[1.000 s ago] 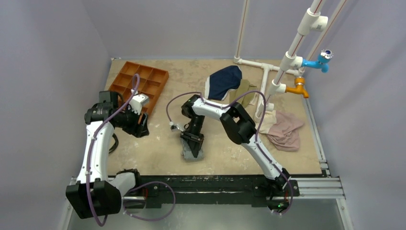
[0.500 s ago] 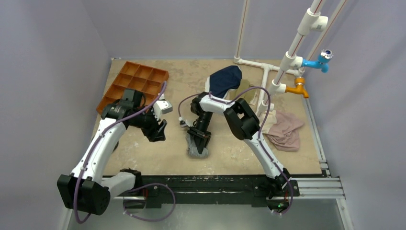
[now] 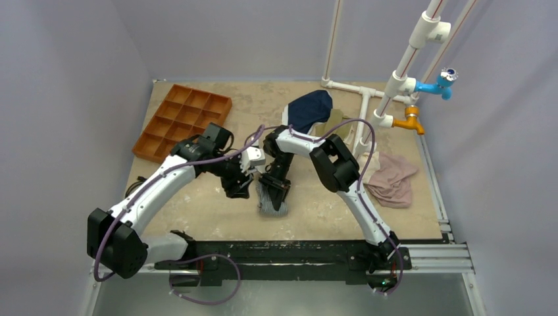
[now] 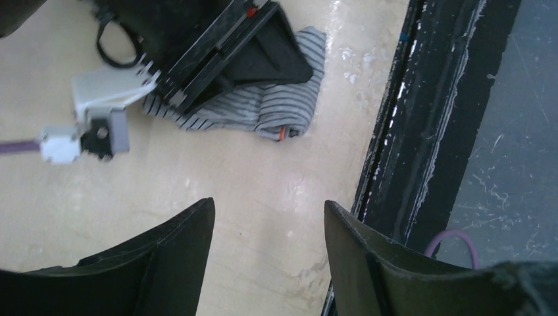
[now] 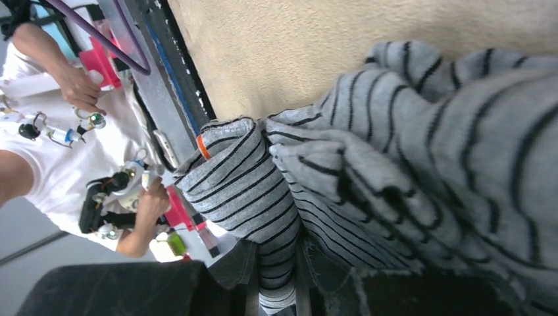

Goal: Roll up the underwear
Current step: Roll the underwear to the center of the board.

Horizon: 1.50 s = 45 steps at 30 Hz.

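The grey-and-white striped underwear [image 3: 271,203] lies partly rolled on the table near the front middle. It also shows in the left wrist view [image 4: 279,112] and fills the right wrist view [image 5: 368,171]. My right gripper [image 3: 274,188] points down onto it and is shut on a fold of the striped cloth [image 5: 279,289]. My left gripper [image 3: 239,189] is open and empty, just left of the underwear, with bare table between its fingers [image 4: 268,210].
An orange divided tray [image 3: 183,118] sits at the back left. A navy garment [image 3: 308,110] lies over an olive-tan one [image 3: 335,125] at the back middle. A pink cloth [image 3: 393,178] lies right. White pipes [image 3: 368,105] stand at the back right. The black front rail [image 4: 421,131] runs along the near edge.
My left arm has swung right from beside the tray to just left of the underwear. My right gripper shifted slightly while holding the cloth.
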### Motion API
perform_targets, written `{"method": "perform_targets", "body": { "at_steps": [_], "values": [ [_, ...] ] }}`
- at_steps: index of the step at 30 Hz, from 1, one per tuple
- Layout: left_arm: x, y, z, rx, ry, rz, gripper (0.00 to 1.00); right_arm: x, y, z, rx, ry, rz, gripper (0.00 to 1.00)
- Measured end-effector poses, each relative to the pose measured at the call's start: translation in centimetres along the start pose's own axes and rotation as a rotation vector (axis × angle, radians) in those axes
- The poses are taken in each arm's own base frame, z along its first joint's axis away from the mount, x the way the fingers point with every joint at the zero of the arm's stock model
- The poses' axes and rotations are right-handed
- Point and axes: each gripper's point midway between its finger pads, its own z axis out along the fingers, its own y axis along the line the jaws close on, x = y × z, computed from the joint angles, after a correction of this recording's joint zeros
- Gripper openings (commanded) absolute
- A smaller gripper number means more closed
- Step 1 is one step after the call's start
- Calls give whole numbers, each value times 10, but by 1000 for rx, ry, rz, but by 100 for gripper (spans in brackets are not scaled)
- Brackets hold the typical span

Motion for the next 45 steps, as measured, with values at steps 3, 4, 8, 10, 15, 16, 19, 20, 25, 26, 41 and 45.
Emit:
{"method": "perform_targets", "body": {
  "at_steps": [3,4,8,10,15,16,19,20,25,26,41,45],
  "values": [
    [-7,-13,20,54,13,64,61,0,1,0,12,-4,-45,3],
    [-9,-17,27,71,19,84,61,0,1,0,15,-5,-60,3],
    [-12,-29,57,116,56,141,62,1,0,1,10,-6,-89,5],
    [-10,-36,71,130,82,161,62,1,0,1,5,-8,-102,5],
    [-3,-40,101,118,146,175,62,1,1,2,-2,-9,-130,5],
    [-1,-38,106,105,159,174,62,2,1,2,-3,-9,-137,5],
    [7,-35,115,68,200,145,62,2,1,2,-8,-8,-153,5],
    [10,-33,117,55,215,138,62,2,0,1,-9,-7,-157,4],
    [24,-28,124,20,279,66,62,5,-1,0,-15,-3,-164,4],
    [26,-28,126,19,291,54,61,6,-2,0,-18,-1,-160,4],
    [32,-28,141,-29,353,-24,61,12,-5,-3,-58,31,-119,3],
    [31,-26,142,-55,351,-27,60,13,-6,-4,-61,32,-124,3]
  ]
}}
